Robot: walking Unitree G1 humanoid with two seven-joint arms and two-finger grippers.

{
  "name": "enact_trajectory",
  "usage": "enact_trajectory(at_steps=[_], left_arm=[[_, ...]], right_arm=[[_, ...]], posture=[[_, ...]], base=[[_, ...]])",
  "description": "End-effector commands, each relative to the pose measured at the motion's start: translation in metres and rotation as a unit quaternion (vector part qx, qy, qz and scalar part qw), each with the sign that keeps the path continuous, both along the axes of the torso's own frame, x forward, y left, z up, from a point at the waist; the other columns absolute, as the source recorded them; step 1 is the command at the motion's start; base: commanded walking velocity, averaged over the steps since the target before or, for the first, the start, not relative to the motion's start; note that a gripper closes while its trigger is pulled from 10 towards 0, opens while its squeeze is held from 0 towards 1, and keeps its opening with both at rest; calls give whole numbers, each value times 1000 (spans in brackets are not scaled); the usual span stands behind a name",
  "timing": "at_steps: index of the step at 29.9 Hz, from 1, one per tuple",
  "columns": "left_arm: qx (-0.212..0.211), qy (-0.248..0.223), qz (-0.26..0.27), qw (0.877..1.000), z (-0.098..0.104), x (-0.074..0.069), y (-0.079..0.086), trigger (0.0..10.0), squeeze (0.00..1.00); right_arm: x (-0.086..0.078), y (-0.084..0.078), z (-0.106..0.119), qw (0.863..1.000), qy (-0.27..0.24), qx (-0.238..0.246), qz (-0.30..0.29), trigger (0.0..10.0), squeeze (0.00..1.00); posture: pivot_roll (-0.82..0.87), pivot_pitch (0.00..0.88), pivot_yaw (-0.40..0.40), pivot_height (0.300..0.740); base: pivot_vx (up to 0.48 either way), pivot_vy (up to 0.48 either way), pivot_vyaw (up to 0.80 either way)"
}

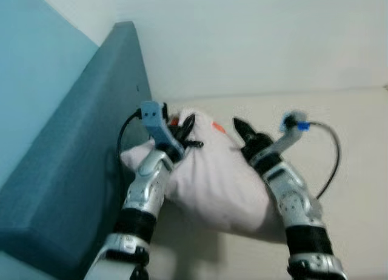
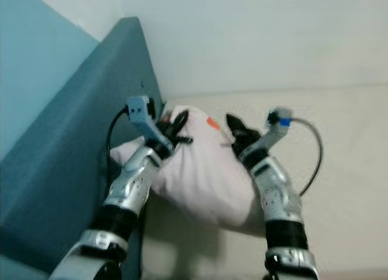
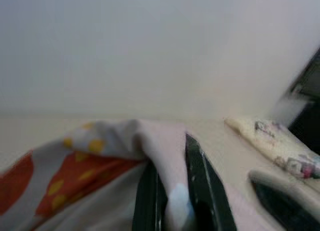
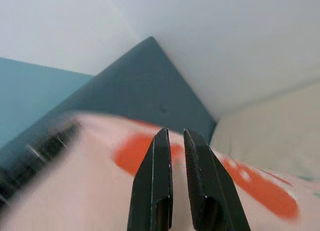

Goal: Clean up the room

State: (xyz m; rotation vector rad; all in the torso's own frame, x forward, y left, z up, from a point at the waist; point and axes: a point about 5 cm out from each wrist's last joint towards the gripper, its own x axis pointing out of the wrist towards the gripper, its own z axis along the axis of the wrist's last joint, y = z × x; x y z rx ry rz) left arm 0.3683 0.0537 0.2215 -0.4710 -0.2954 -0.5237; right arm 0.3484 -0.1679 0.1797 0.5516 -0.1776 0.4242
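Observation:
A pale pink pillow (image 1: 212, 177) with orange patches hangs between my two arms, in front of a dark teal headboard (image 1: 73, 159). My left gripper (image 1: 187, 125) is at the pillow's upper left corner. The left wrist view shows its black fingers (image 3: 200, 176) shut on a fold of the pillow cloth (image 3: 165, 141). My right gripper (image 1: 239, 123) lies against the pillow's right side, pointing up. Its two fingers (image 4: 157, 161) stand almost together, with the tips free above the pillow (image 4: 100, 181) and nothing seen between them.
A cream bed surface (image 1: 351, 128) spreads below and to the right. A white wall (image 1: 254, 37) rises behind it, and a light blue wall (image 1: 30, 80) stands left of the headboard. Black cables loop beside both wrists.

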Motion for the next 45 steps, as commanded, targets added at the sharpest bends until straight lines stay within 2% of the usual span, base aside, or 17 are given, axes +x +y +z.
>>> enact_trajectory(at_steps=[1,2,3,5,9,12,13,15,16,19,22,26,31,33,37,40,45], left_arm=[[-107,-64,15,992,50,-1,-18,10000,0],[-137,-96,57,984,75,5,-4,10000,0],[-137,-96,57,984,75,5,-4,10000,0],[-176,-118,117,970,95,13,21,10000,0],[-169,-75,141,973,68,20,34,10000,0],[-146,48,151,977,-7,21,36,10000,0],[-146,48,151,977,-7,21,36,10000,0],[-119,182,172,961,-80,8,35,10000,0],[-82,289,181,936,-136,-14,32,10000,0],[-43,299,181,936,-148,-21,30,10000,0],[37,319,199,926,-170,-33,38,10000,0],[76,321,215,919,-177,-36,49,10000,0],[132,342,303,880,-188,-41,103,10000,0],[142,346,316,872,-190,-43,111,10000,0],[154,401,371,823,-212,-66,150,10000,0],[139,434,383,803,-225,-82,163,10000,0],[145,472,365,789,-241,-100,170,10000,0]], right_arm=[[0,8,-1,1000,0,7,11,10000,0],[-1,7,1,1000,-4,10,7,10000,0],[-1,7,1,1000,-4,10,7,10000,0],[-2,5,3,1000,-10,13,4,10000,0],[-5,4,0,1000,-7,12,2,10000,0],[-7,4,-4,1000,-2,10,4,10000,0],[-7,4,-4,1000,-2,10,4,10000,0],[-8,6,-5,1000,0,11,6,10000,0],[-9,7,-5,1000,1,10,9,10000,0],[-10,7,-4,1000,2,9,9,10000,0],[-12,7,-5,1000,2,10,8,10000,0],[-14,7,-6,1000,3,11,7,10000,0],[-24,2,-12,1000,10,10,0,10000,0],[-25,1,-12,1000,11,10,-1,10000,0],[-25,0,-11,1000,12,9,-2,10000,0],[-25,1,-12,1000,16,7,-1,10000,0],[-25,5,-21,999,38,-13,4,10000,0]], posture=[[-61,70,66,740],[-70,66,72,740],[-70,66,72,740],[-80,67,82,740],[-79,67,83,740],[-82,72,86,740],[-82,72,86,740],[-84,76,82,740],[-98,91,88,740],[-98,91,88,740],[-117,107,98,740],[-122,111,100,740],[-138,130,106,740],[-138,131,107,740],[-122,139,112,740],[-115,142,111,740],[-102,146,103,740]], base=[[0,0,0],[0,0,0],[0,0,0],[0,0,0],[0,0,0],[0,0,0],[0,0,0],[0,0,0],[0,0,0],[0,0,0],[0,0,0],[0,0,0],[0,0,0],[0,0,0],[0,0,0],[0,0,0],[0,0,0]])
